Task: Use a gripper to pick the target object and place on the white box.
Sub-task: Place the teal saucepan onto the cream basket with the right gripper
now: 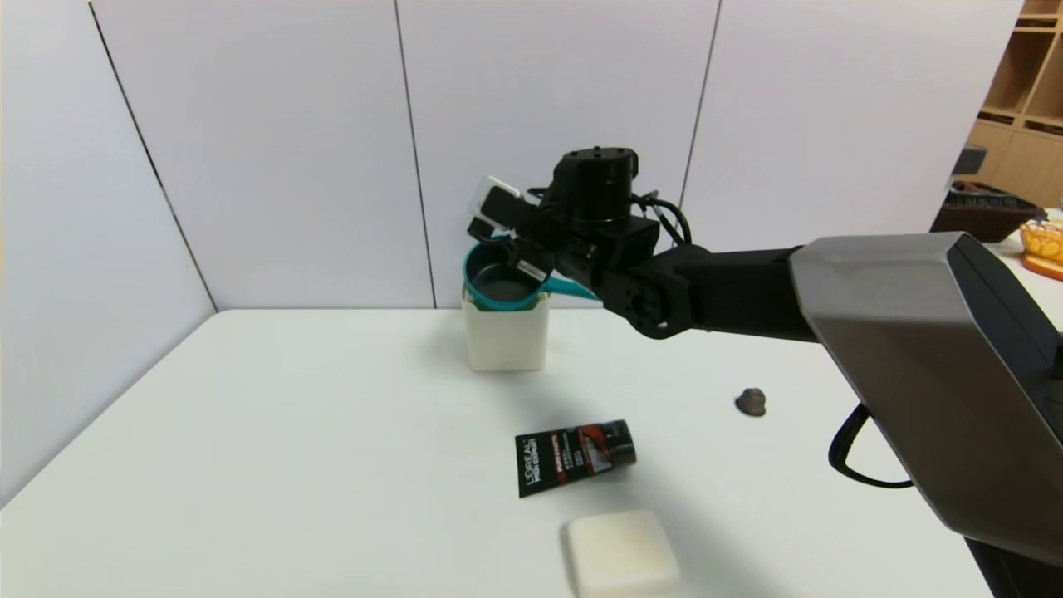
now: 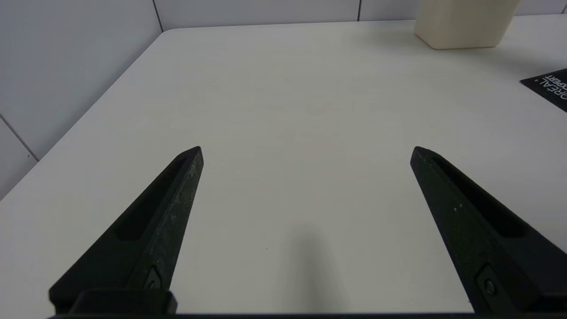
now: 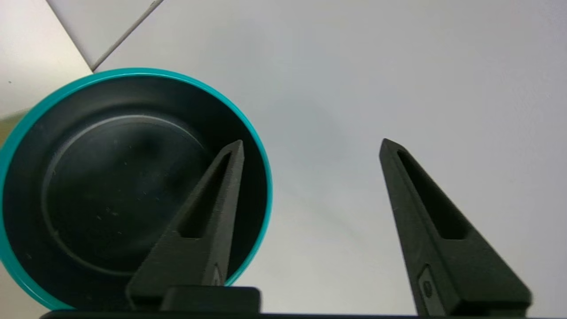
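The teal saucepan (image 1: pixel 498 286) with its dark inside (image 3: pixel 110 186) sits on top of the cream-white box (image 1: pixel 505 336) at the back of the table, its handle (image 1: pixel 573 288) pointing right under the arm. My right gripper (image 3: pixel 312 142) hovers just above the pan, open. One finger (image 3: pixel 212 208) is over the pan's inside and the other is outside the rim, with nothing pinched between them. My left gripper (image 2: pixel 306 150) is open over bare table on the near left, out of the head view.
A black L'Oreal tube (image 1: pixel 573 457) lies on the table in front of the box. A flat cream square pad (image 1: pixel 621 552) lies at the front edge. A small brown lump (image 1: pixel 751 402) sits to the right. White walls close the back and left.
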`<state>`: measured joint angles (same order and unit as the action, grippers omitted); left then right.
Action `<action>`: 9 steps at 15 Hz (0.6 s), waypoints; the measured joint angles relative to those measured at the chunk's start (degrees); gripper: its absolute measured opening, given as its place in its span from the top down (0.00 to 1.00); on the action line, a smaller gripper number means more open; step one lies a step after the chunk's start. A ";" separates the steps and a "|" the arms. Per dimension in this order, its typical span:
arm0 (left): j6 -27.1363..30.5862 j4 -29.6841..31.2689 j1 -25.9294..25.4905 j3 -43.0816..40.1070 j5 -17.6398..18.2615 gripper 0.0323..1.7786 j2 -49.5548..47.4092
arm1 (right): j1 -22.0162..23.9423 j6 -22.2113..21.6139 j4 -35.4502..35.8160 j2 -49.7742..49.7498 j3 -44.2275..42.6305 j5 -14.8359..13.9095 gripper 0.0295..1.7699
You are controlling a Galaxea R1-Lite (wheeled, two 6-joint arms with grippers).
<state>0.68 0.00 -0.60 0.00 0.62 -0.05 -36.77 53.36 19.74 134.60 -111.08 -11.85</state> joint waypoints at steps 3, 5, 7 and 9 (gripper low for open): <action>0.02 0.00 0.00 0.00 0.00 0.05 0.00 | -0.02 0.05 0.38 -0.45 -0.02 0.04 0.26; 0.00 0.00 0.00 0.00 -0.02 0.05 0.00 | -0.17 0.05 1.18 -1.19 -0.33 0.13 0.21; 0.00 0.00 0.00 0.00 0.00 0.05 0.00 | -0.33 0.09 2.17 -2.71 -0.49 0.04 0.17; 0.02 0.00 0.00 0.00 0.00 0.05 0.00 | 0.02 -0.02 1.76 -5.24 -0.52 -0.05 0.14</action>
<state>0.71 0.00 -0.60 0.00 0.62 -0.05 -36.74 53.33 21.49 129.35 -111.60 -11.90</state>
